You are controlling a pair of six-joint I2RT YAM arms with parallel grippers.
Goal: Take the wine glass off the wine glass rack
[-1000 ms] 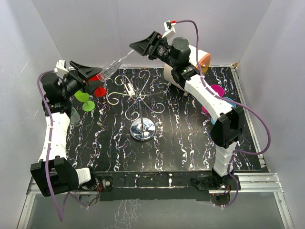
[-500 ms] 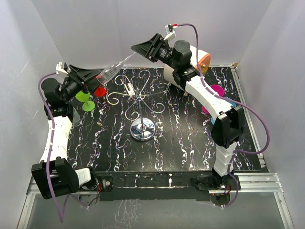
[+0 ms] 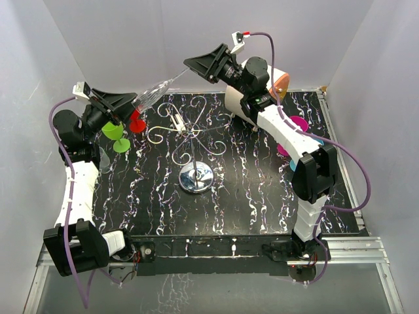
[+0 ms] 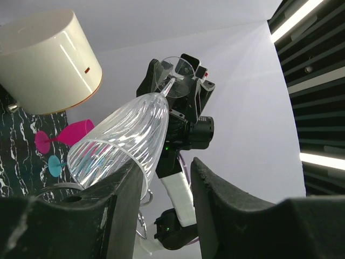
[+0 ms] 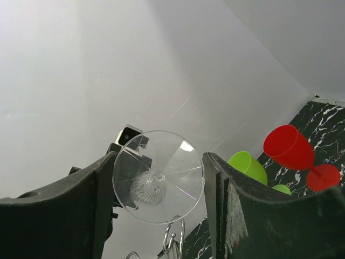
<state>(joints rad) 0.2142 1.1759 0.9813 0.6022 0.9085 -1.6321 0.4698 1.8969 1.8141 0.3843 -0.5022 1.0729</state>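
The clear wine glass hangs tilted in the air above the back left of the wine glass rack, free of its arms. My right gripper is shut on the glass's round foot, which spans the gap between both fingers. My left gripper is at the bowl's rim. In the left wrist view the ribbed bowl lies against the left finger, and the left gripper is open, its right finger standing apart from the glass.
Green and red plastic glasses lie under the left gripper. Pink and blue ones lie by the right arm. A white drum with an orange face sits at the back right. The rack's shiny base stands mid-table.
The left gripper's jaws have narrowed around the bowl's rim. Both grippers and the glass have drifted slightly up and back; the right gripper's hold on the foot is unchanged.
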